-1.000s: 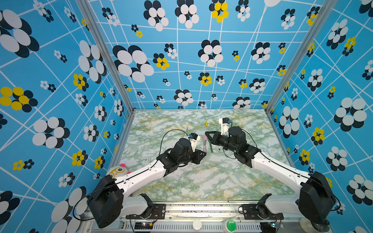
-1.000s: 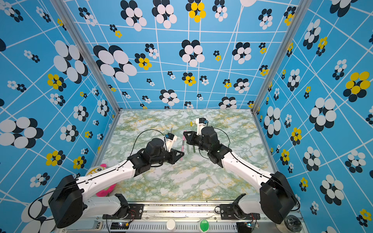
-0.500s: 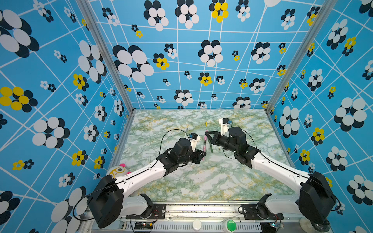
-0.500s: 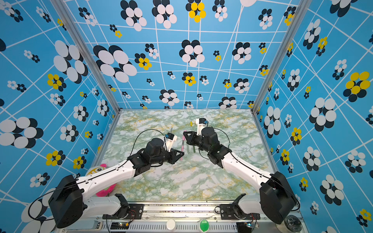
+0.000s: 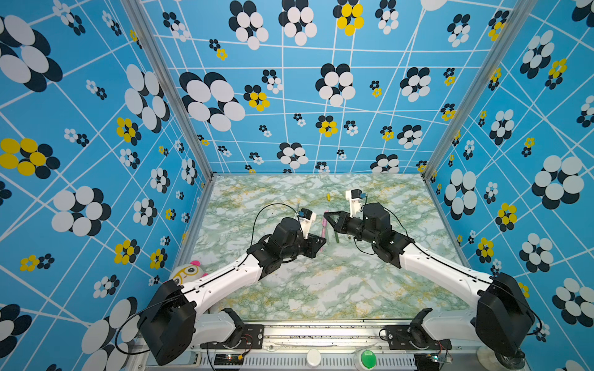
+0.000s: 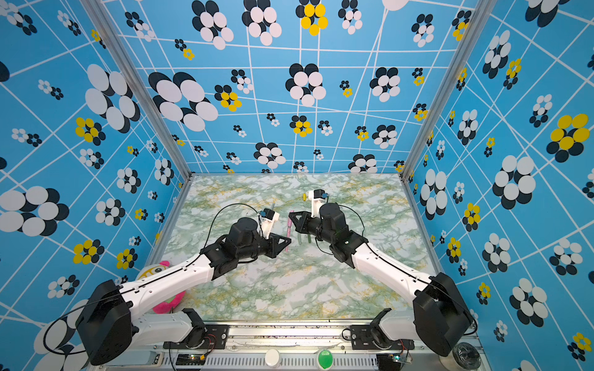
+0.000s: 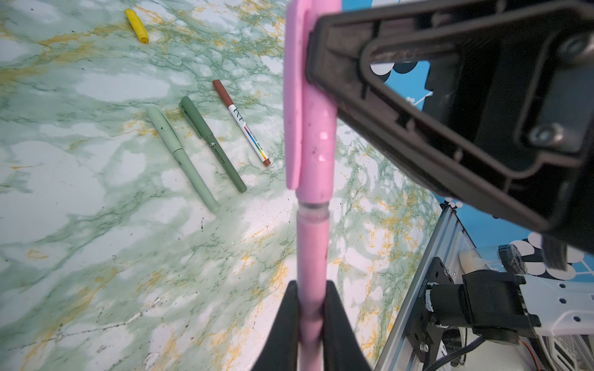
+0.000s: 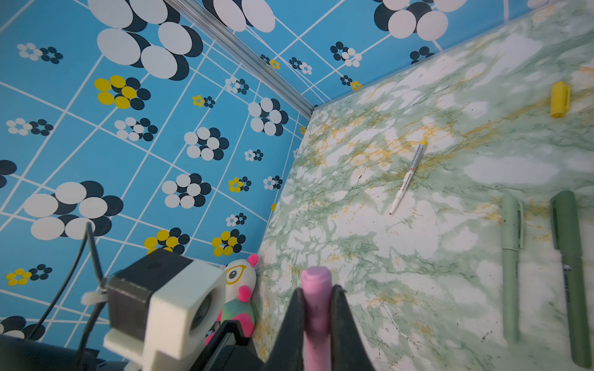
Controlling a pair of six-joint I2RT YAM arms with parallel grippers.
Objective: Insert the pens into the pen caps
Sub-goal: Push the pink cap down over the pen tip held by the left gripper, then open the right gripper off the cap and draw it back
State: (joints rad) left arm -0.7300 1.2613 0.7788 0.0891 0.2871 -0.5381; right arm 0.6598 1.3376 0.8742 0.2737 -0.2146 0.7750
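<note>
On the green counter (image 5: 321, 289) the two arms meet in the middle. The left jaws are squeezed tight on the pink pen (image 7: 311, 257). The right jaws are squeezed tight on the pink cap (image 7: 316, 128). Pen and cap make one straight line between them. A thin ring shows at the join, so I think one more push is needed.

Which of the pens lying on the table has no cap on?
The white pen with the yellow end: its tip is bare. The pale green pen, dark green pen and brown pen are capped.
</note>
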